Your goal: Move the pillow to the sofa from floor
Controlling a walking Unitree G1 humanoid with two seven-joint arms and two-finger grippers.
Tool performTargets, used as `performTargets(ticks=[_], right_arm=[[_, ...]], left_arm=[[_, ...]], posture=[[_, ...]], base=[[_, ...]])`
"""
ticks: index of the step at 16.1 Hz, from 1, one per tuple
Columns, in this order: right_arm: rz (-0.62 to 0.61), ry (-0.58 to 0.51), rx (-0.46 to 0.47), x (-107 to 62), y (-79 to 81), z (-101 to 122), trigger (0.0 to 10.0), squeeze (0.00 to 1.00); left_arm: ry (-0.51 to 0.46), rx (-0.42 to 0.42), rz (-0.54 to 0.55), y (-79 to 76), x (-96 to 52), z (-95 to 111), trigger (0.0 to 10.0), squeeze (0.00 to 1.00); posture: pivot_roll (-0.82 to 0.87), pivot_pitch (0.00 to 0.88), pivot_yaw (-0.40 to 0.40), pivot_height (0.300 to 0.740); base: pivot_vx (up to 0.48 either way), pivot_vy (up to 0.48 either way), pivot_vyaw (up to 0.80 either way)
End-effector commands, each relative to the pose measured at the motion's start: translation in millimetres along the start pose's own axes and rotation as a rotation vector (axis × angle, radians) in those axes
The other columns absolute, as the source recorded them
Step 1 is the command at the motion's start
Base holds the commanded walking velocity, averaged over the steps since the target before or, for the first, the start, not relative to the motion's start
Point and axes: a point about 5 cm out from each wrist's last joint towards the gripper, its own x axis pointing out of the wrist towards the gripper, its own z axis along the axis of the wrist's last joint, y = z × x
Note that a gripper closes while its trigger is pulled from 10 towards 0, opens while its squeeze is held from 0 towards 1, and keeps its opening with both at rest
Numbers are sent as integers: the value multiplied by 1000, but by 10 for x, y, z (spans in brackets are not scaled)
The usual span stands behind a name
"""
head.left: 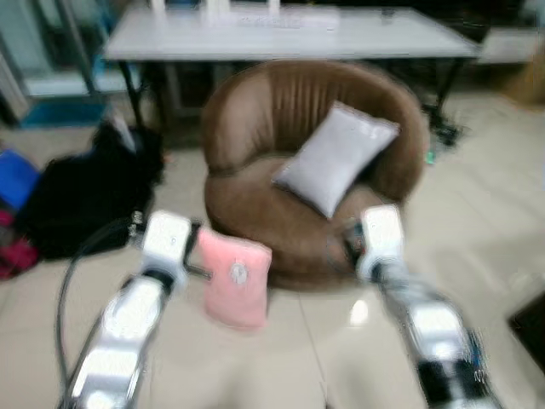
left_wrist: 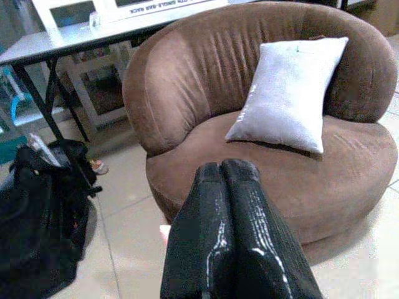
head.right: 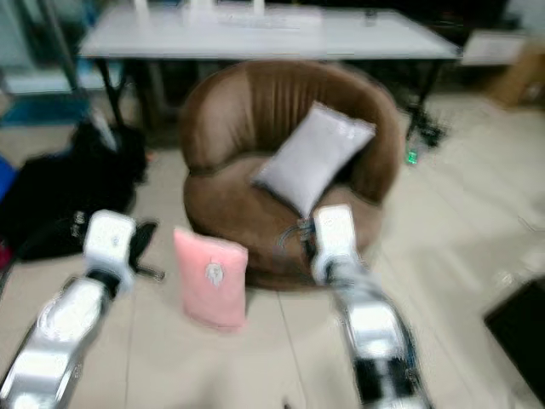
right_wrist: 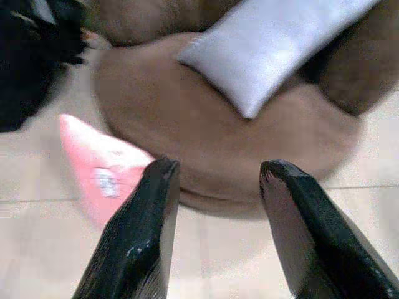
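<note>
A pink pillow (head.left: pixel 235 278) stands upright on the tiled floor, leaning on the front of the round brown sofa (head.left: pixel 255 204). A grey pillow (head.left: pixel 335 158) rests on the sofa's seat against the backrest. My left gripper (left_wrist: pixel 227 168) is shut with nothing between its fingers. It hovers just left of the pink pillow, pointing toward the sofa (left_wrist: pixel 187 81). My right gripper (right_wrist: pixel 215 168) is open and empty, held over the sofa's front right edge. Beyond its fingers lie the pink pillow (right_wrist: pixel 100 174) and the grey pillow (right_wrist: pixel 268 50). The head views are blurred.
A black bag (head.left: pixel 85 196) lies on the floor left of the sofa, with blue and red items at the far left edge. A long white table (head.left: pixel 289 34) stands behind the sofa. A dark object (head.left: pixel 532 324) sits at the right.
</note>
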Motion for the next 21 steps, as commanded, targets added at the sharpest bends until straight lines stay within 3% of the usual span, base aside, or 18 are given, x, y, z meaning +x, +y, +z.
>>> performTargets(ticks=[1, 21], right_arm=[[-23, -21, -6, -10, -91, 56, 10000, 0], [-29, -13, 10, -30, -59, 11, 10000, 0]], left_arm=[[-16, 1, -10, -37, 14, 37, 10000, 0], [-11, 13, -40, -50, 31, 43, 10000, 0]], posture=[[103, 0, -14, 740], [95, 0, 7, 740]], base=[[0, 405, -450], [0, 410, -458]])
